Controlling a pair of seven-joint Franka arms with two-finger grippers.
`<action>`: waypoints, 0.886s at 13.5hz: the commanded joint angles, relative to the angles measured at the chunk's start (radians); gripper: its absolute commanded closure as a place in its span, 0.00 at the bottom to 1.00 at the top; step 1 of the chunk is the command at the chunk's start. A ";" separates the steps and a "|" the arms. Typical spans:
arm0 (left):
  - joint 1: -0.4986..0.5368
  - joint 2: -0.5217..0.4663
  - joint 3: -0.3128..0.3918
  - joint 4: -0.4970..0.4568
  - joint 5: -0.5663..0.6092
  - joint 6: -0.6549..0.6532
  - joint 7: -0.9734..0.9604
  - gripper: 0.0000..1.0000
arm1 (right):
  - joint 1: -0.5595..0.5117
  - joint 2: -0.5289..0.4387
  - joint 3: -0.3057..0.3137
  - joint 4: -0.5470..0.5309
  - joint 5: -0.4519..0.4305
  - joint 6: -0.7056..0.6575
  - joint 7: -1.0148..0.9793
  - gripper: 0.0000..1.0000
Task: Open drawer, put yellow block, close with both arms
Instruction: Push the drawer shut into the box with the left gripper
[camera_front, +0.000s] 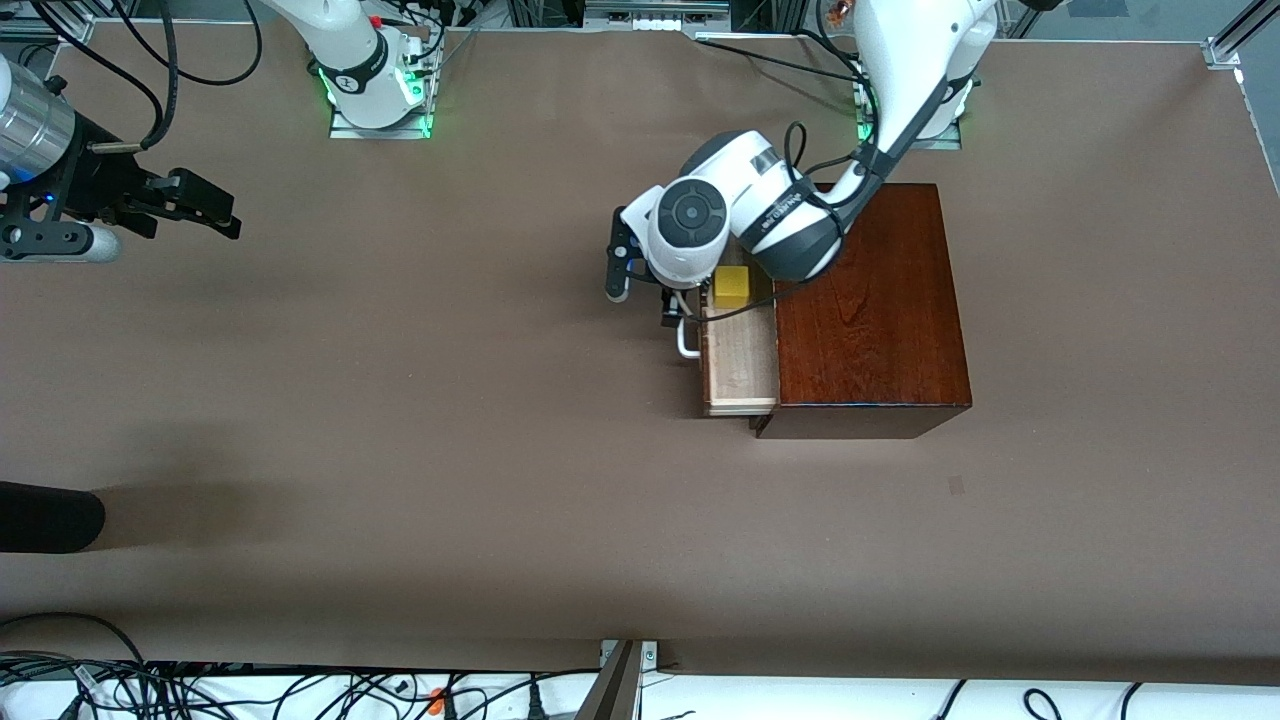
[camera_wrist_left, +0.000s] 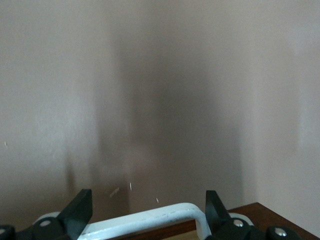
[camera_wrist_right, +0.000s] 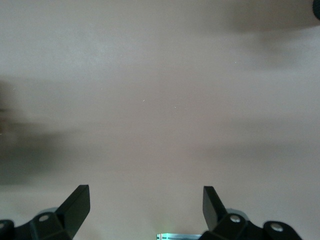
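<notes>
Drawer (camera_front: 740, 355): slid partly out of the wooden box (camera_front: 870, 305) toward the right arm's end of the counter (camera_front: 400, 450); pale wood floor exposed, so a thing can be dropped in from above.
Drawer contents: yellow block (camera_front: 731, 286) sits inside, at about 12 o'clock of the exposed tray, by the edge farthest from the front camera; rest of the floor looks bare, though the left arm's wrist hides part of it.
Wooden box: dark reddish-brown, on the counter just below the left arm's base.
Left arm (camera_front: 900, 80): bent down over the drawer front, probably so it can work the handle and push the drawer shut.
Left gripper (camera_wrist_left: 145, 212): jaws spread wide, straddling the handle without pinching it; nothing grasped.
Right gripper (camera_front: 195, 205): waiting over bare counter at roughly 9 o'clock of the box, well apart from it; jaws released and empty in its wrist view.
Handle (camera_wrist_left: 150, 220): white, U-shaped, on the drawer front, lying between the left gripper's fingers (camera_wrist_left: 80, 207).
Stage, as I judge it: block is in; closing is left.
</notes>
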 joint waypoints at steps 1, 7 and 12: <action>0.053 -0.036 0.001 -0.004 0.026 -0.087 0.009 0.00 | -0.014 0.013 0.003 0.026 -0.007 0.025 0.011 0.00; 0.146 -0.036 0.003 -0.007 0.032 -0.147 0.017 0.00 | -0.020 0.029 0.003 0.026 -0.029 0.059 0.008 0.00; 0.152 -0.043 0.003 -0.009 0.032 -0.160 0.017 0.00 | -0.014 0.029 0.005 0.026 -0.024 0.059 0.005 0.00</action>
